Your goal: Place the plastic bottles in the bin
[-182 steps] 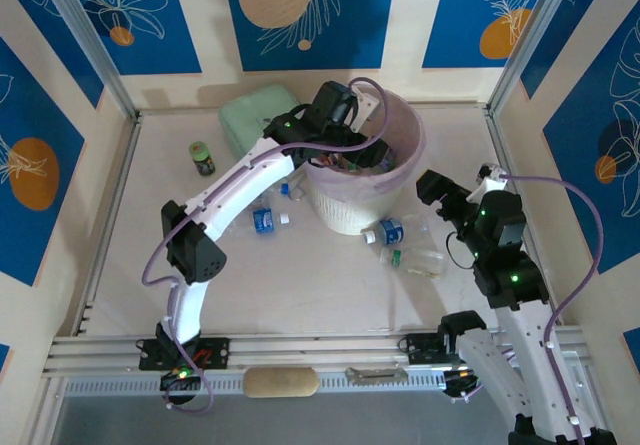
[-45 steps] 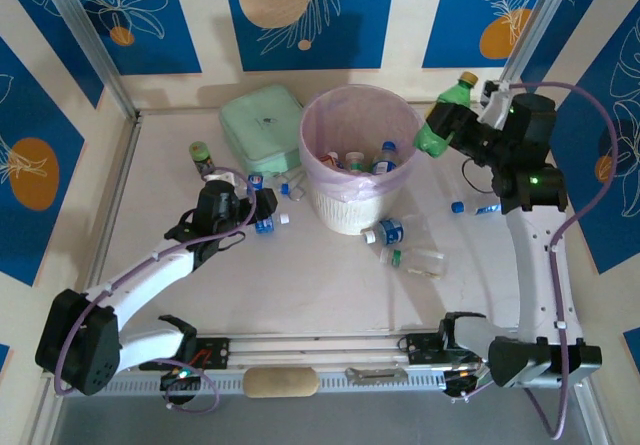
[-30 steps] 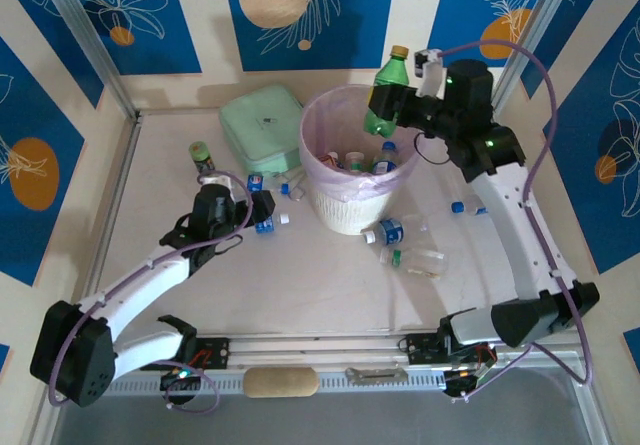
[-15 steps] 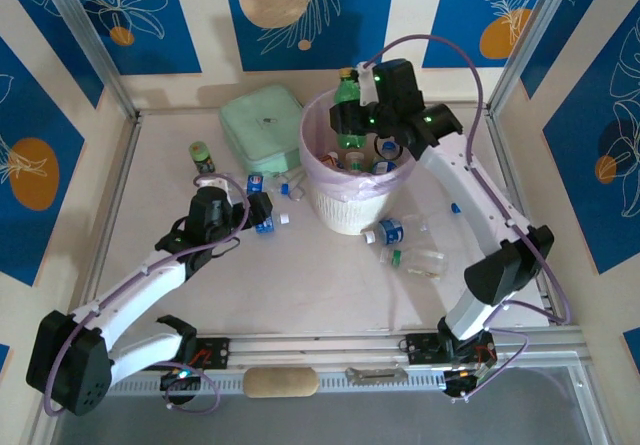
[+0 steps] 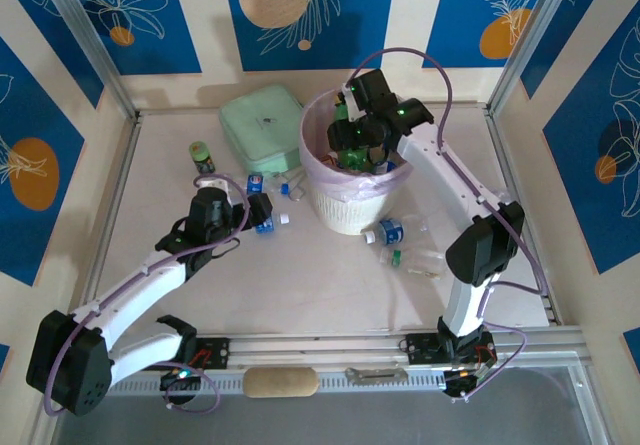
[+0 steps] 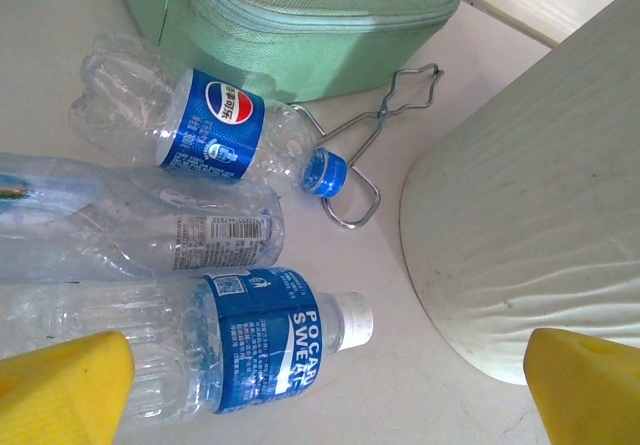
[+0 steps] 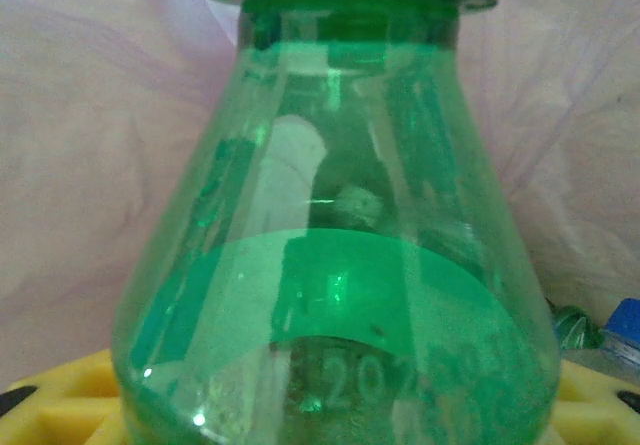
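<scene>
Bottles lie on the table close to us. A blue-label bottle point(image 5: 392, 231) and a clear bottle with a green cap point(image 5: 415, 260) lie just in front of the bin point(image 5: 345, 210).

On the left, the left gripper point(image 5: 262, 210) hangs low over the table. Its yellow fingers point(image 6: 60, 385) are spread wide and hold nothing. Ahead of them three bottles lie side by side: a Pocari Sweat bottle point(image 6: 250, 340) with a white cap, a crushed clear bottle point(image 6: 150, 230), and a Pepsi bottle point(image 6: 210, 125) with a blue cap. Thin metal tongs point(image 6: 370, 145) lie right beside that cap.

Farther back, the right gripper point(image 5: 358, 140) hangs in the mouth of the bin. Its fingers pinch the green bottle point(image 7: 340, 265), which sits against the pink bag point(image 7: 90, 115). We see more bottles inside the bin.

Behind the Pepsi bottle sits the mint-green box point(image 5: 262, 120). The dark jar with a green lid point(image 5: 203, 157) stands to its left.
</scene>
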